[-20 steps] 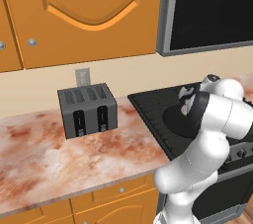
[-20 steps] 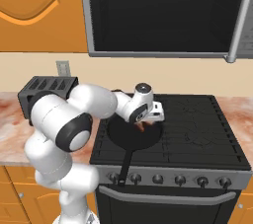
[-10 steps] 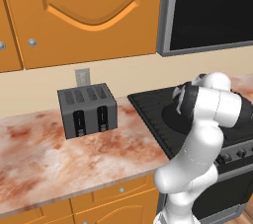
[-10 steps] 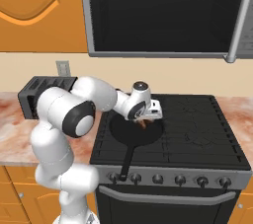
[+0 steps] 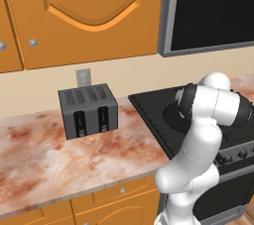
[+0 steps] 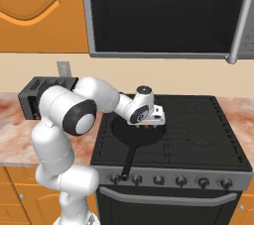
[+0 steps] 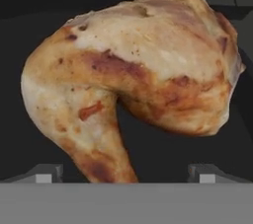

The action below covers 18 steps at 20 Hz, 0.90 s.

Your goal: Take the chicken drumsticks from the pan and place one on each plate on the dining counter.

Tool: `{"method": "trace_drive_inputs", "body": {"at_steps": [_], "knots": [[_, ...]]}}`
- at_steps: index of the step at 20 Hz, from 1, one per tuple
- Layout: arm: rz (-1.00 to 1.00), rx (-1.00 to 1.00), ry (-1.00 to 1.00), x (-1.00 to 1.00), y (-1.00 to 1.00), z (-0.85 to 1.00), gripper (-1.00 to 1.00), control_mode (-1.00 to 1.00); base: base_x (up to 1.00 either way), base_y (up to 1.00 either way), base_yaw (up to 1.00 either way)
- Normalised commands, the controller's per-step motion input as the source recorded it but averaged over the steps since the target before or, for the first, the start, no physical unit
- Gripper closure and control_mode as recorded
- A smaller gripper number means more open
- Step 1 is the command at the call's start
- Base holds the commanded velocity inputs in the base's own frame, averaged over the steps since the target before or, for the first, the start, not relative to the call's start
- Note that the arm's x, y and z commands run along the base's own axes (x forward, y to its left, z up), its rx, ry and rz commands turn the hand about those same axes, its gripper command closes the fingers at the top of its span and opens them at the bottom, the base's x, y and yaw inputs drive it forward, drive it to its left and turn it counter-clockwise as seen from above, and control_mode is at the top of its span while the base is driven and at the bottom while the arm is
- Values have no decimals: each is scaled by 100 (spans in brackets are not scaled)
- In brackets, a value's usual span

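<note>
A golden-brown chicken drumstick [image 7: 133, 70] lies in the black pan [image 7: 29, 16], very close under the hand. My gripper [image 7: 126, 172] hangs over it, open, with one fingertip on each side of the drumstick's narrow end and nothing held. In the right base view the gripper [image 6: 150, 121] is down inside the pan [image 6: 130, 137] on the stove, and a bit of brown chicken [image 6: 148, 127] shows under it. The pan's long handle [image 6: 128, 162] points to the stove's front. From the left base the arm hides the hand, and part of the pan [image 5: 171, 115] shows. The plates and dining counter are out of view.
A black ridged stove top [image 6: 198, 125] holds the pan, with knobs along its front. A dark toaster [image 5: 88, 111] stands on the marbled worktop [image 5: 44, 154] to the left. A microwave [image 6: 163, 16] hangs above the stove, and orange cabinets [image 5: 89, 11] line the wall.
The hand has sunk a little closer to the drumstick in the pan and the arm has folded slightly. The jaws have stayed wide open.
</note>
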Motion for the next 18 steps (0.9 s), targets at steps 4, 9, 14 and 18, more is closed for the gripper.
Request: {"method": "trace_drive_inputs", "body": {"at_steps": [4, 9, 14, 18], "knots": [[-17, 4, 5, 0, 7, -100, -100, -100, 0, 0, 0], [-4, 5, 3, 43, 15, -100, 100, -100, 0, 0, 0], [-2, 5, 15, 18, 55, -100, 100, -100, 0, 0, 0], [-5, 0, 12, 0, 99, -99, 100, -100, 0, 0, 0]]}}
